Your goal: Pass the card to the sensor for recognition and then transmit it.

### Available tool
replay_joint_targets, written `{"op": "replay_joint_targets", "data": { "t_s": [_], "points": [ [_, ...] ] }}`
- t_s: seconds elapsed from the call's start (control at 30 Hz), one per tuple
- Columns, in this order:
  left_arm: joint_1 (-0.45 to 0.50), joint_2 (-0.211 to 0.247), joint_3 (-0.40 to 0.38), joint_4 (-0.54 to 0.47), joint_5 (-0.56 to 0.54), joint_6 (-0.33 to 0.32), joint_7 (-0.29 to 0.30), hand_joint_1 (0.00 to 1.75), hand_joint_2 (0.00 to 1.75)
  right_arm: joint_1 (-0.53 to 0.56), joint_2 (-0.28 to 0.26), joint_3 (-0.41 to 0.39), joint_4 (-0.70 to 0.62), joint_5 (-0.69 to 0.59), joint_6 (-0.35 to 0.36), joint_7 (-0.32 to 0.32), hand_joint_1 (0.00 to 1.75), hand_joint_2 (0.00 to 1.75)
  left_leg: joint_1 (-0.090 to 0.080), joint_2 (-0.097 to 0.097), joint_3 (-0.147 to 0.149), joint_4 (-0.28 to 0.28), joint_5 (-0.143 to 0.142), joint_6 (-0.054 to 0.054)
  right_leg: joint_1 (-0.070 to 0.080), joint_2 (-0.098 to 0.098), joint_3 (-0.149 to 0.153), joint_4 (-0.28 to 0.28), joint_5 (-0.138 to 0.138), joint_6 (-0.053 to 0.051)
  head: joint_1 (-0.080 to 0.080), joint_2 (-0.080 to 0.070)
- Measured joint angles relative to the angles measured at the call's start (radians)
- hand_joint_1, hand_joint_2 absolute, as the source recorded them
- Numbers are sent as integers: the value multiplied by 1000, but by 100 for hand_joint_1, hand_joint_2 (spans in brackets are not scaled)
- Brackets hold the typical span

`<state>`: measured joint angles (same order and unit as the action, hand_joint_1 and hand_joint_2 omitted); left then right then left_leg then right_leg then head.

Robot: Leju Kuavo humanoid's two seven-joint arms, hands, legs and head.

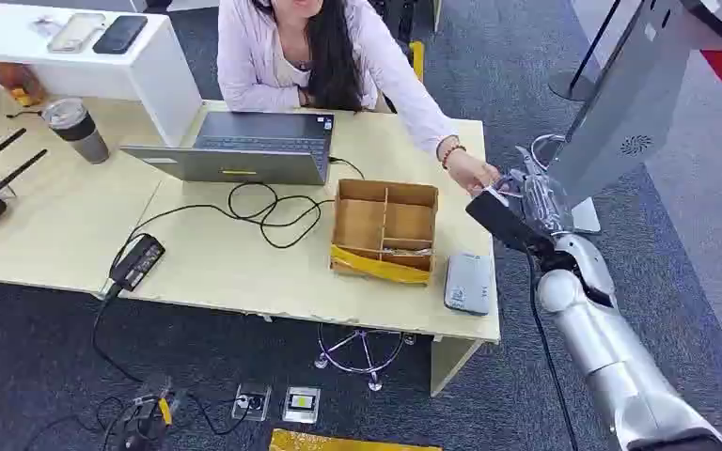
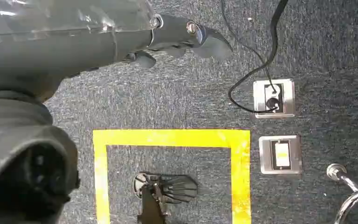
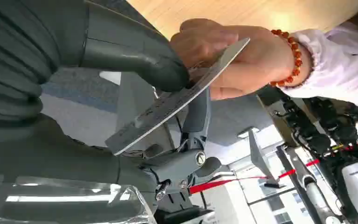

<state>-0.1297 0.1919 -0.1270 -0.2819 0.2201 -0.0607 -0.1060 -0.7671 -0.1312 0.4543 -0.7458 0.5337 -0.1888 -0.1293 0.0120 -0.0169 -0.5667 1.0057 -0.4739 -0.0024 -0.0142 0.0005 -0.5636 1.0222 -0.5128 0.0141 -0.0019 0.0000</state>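
Two hands met over the card at the right end of the table: the robot's right hand and the hand of a person seated on the far side. The right arm rose from the lower right of the head view, its silver forearm slanting up and to the left, with the hand lifted just past the table's right edge and close in front of the grey slanted sensor stand. In the right wrist view the thick grey thumb pressed on one face of the pale card while darker fingers backed it from the other side, so the right hand was grasping the card. The person's fingers pinched the card's far end at the same moment, a beaded bracelet showing at that wrist.

The left hand hung down over the dark carpet, fingers loosely extended and apart, holding nothing. Below it lay a yellow floor marking and two floor sockets.

On the table sat an open laptop, a cardboard box with dividers, a small grey device near the right front corner, and a black power adapter with its cable.
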Motion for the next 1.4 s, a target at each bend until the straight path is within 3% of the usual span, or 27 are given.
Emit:
{"op": "replay_joint_targets", "data": {
  "t_s": [0.43, 0.57, 1.07, 1.4],
  "points": [
    [3, 1, -3, -5, 46, 5, 0, 0, 0, 28, 0, 16, -80, 3, 25, 42, 175, 175, 0, 1, 0, 0, 0, 0, 0, 1, 0, 0, 0, 0, 0, 0],
    [3, 0, -6, -6, 66, 16, 5, 0, 0, 41, 0, 25, -80, 13, 14, 27, 175, 175, 0, 1, 0, 0, 0, 0, 0, 1, 0, 0, 0, 0, 0, 0],
    [12, 6, -51, -30, 134, 23, 31, 0, 0, 94, -3, 41, 27, -84, 32, -13, 175, 175, 0, 1, 0, 0, 0, 0, 0, 1, -1, 0, 0, 0, 0, 0],
    [15, 12, -76, -53, 165, 55, 34, 0, 0, 112, 23, 42, 118, -129, 27, -31, 175, 175, 0, 1, 0, 0, 0, 0, 0, 1, -1, 0, 0, 0, 0, 0]
  ]
}}
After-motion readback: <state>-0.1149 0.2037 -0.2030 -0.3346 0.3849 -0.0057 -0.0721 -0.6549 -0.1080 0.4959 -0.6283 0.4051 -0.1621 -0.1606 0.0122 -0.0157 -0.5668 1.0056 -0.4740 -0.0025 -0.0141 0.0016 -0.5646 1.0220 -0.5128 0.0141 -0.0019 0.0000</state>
